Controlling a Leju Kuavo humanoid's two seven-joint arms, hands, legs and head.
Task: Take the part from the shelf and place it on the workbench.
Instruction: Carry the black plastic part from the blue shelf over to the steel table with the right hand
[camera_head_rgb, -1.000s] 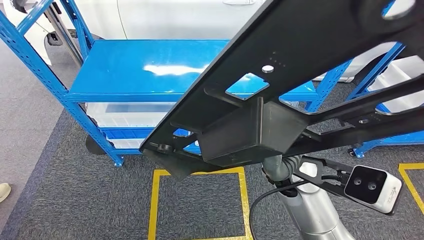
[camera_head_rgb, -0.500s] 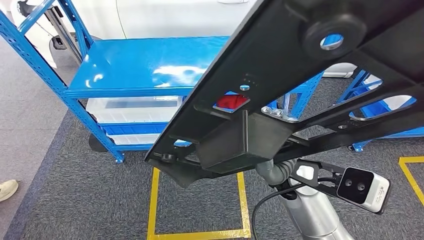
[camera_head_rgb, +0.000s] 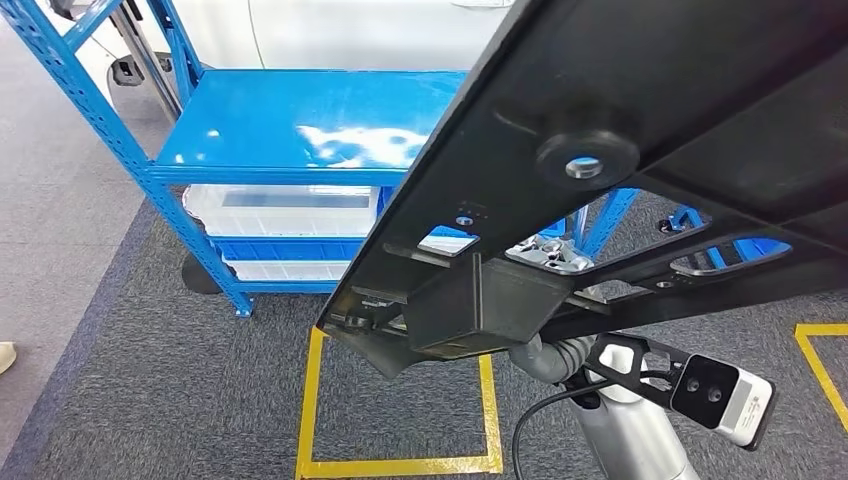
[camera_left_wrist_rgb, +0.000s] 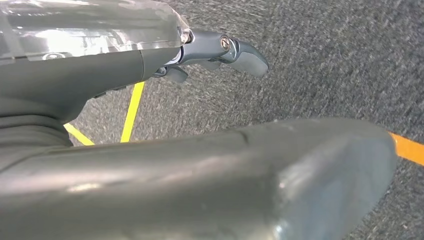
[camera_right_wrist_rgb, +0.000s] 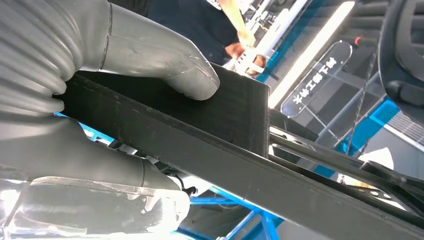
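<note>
1. Right hand grips the large black moulded plastic part: in the right wrist view the grey thumb presses one face of a boxy block on the part's underside and the other fingers clamp from the opposite side.
2. Left hand hangs over grey carpet and yellow floor tape with nothing in it; whether its fingers are spread or curled I cannot tell.
3. Compared with a second ago, the part sits a little lower, spreading across the right and far side of the view, and a round boss with a hole is now near its middle.
4. Over the same second the held part has shifted in the head view, not the blue metal shelf rack at far left.
5. That top shelf lies bare, well apart from the part, so the pick looks done and the carry under way. No workbench can be made out, so placing is not yet done.
</note>
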